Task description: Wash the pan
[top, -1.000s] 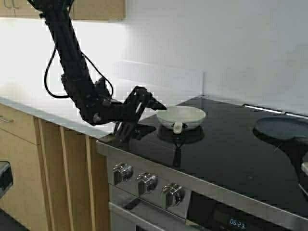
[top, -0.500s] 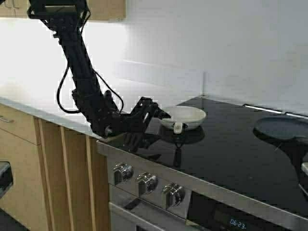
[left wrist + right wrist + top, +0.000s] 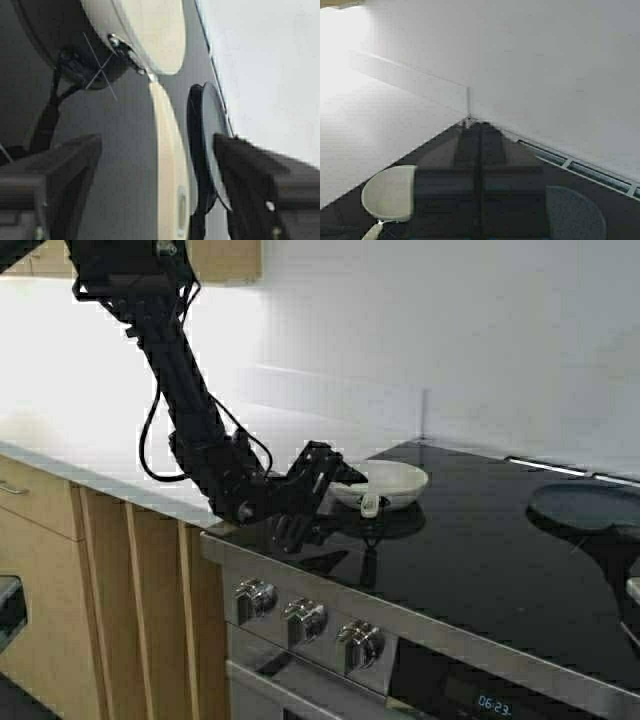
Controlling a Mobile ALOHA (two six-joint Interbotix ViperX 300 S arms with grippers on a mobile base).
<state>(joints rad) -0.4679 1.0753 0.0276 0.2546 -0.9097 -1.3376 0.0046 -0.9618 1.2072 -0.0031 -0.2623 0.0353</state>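
We see strong glare washing out the countertop (image 3: 90,430) at ten o'clock; the left wrist view is blurred.

- A glossy black glass cooktop (image 3: 480,560) fills the right half of the high view, set into a steel range.
- A dark flat round pan (image 3: 588,507) sits at the cooktop's far right side.
- Three round metal control knobs (image 3: 305,618) line the range front, beside a small digital clock display (image 3: 493,704).
- A pale bench (image 3: 100,455) adjoins the range on the left, over light wooden cabinet fronts (image 3: 100,590).
- A white wall (image 3: 450,330) rises behind.
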